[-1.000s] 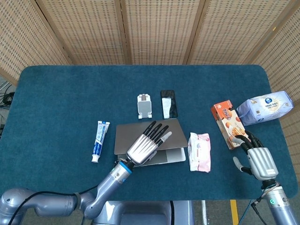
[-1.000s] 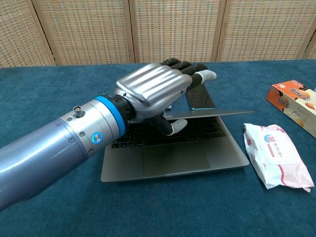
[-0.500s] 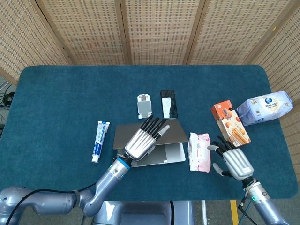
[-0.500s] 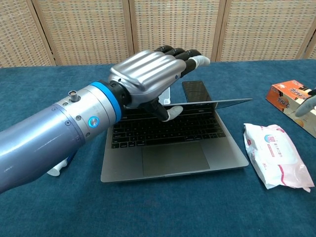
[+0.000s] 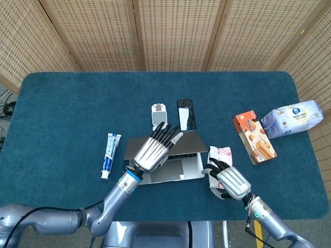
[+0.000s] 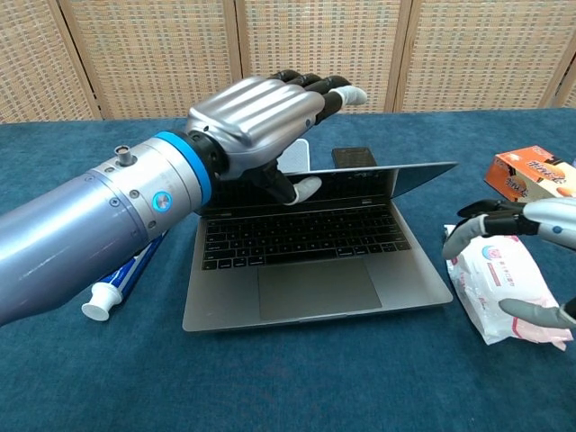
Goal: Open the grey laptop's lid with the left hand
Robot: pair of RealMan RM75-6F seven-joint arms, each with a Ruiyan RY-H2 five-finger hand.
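The grey laptop (image 5: 176,169) lies at the table's front centre, its lid (image 6: 405,177) partly raised and the keyboard (image 6: 297,238) showing. My left hand (image 5: 152,150) pushes up the lid's front edge left of the middle. Its fingers (image 6: 315,85) lie over the top and the thumb (image 6: 301,187) presses the screen side underneath. My right hand (image 5: 230,181) hovers just right of the laptop, above the near end of a pink-and-white wipes pack (image 6: 504,288). Its fingers are curved, spread apart and hold nothing.
A toothpaste tube (image 5: 110,155) lies left of the laptop. Behind the laptop stand a white phone stand (image 5: 159,114) and a black phone (image 5: 185,114). An orange biscuit box (image 5: 253,137) and a blue tissue pack (image 5: 292,118) sit at the right.
The left hand has lifted the lid from nearly flat to clearly raised. The right hand has swung left from the table's right front to beside the laptop, over the wipes pack.
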